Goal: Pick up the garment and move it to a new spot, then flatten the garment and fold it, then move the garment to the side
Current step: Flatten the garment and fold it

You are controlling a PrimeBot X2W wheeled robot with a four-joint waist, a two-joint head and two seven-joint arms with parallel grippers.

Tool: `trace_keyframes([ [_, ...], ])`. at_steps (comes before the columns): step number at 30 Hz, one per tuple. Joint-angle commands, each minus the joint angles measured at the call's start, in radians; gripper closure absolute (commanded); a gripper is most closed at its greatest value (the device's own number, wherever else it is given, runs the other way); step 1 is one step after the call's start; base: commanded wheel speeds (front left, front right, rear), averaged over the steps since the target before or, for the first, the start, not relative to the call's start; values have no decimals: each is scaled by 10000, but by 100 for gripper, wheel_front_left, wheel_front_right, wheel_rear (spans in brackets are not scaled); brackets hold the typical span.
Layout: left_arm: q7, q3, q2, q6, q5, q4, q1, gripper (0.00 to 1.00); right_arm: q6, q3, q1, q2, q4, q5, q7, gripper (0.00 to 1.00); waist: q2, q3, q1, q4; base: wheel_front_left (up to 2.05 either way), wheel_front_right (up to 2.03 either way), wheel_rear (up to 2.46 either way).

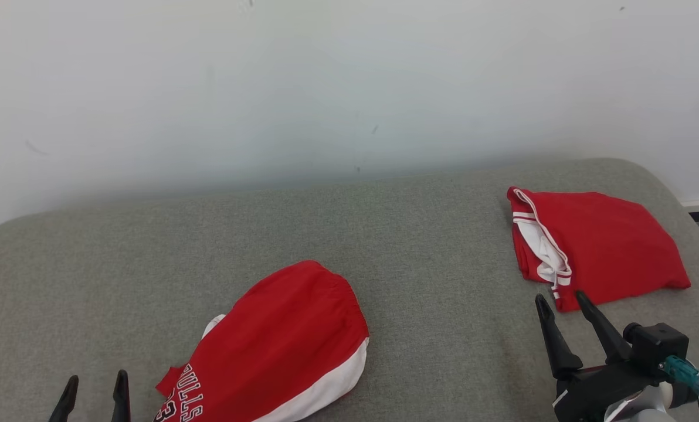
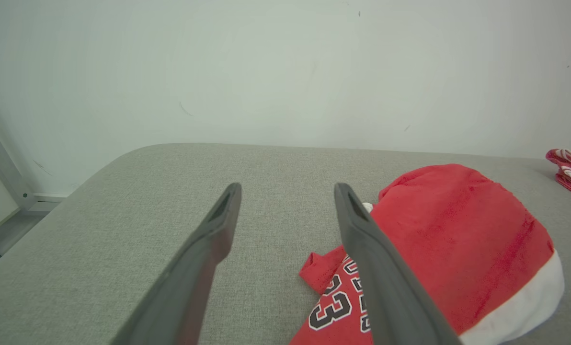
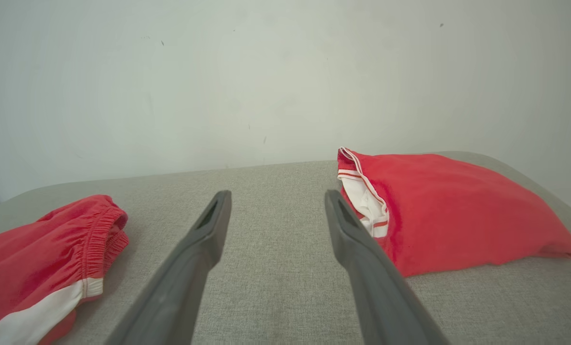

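While shorts [image 1: 291,340] lie rumpled, left fingers [image 2: 209,254] gape

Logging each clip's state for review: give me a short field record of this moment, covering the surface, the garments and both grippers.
surface: grey padded surface, pale wall behind
garment 1: red shorts, white band, BULLS 23 lettering, rumpled, front left
garment 2: folded red garment, white trim, right side
left gripper: open, empty, beside the shorts
right gripper: open, empty, near the folded garment's front edge
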Motion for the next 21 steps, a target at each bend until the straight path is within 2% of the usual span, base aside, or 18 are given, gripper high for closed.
trace_keyframes([
  [1,72,-10,111,40,45,35,116,0,-5,-11,98,-6,4,-80,2,0,0,-82,0,-107,0,0,0],
  [11,1041,-429,524,108,441,-8,161,0,-5,98,91,-67,3,-95,480,0,0,-153,0,-154,0,0,0],
  [21,1325,-458,649,171,324,-332,178,0,-5,20,158,32,-182,-192,585,0,0,-124,0,-105,0,0,0],
])
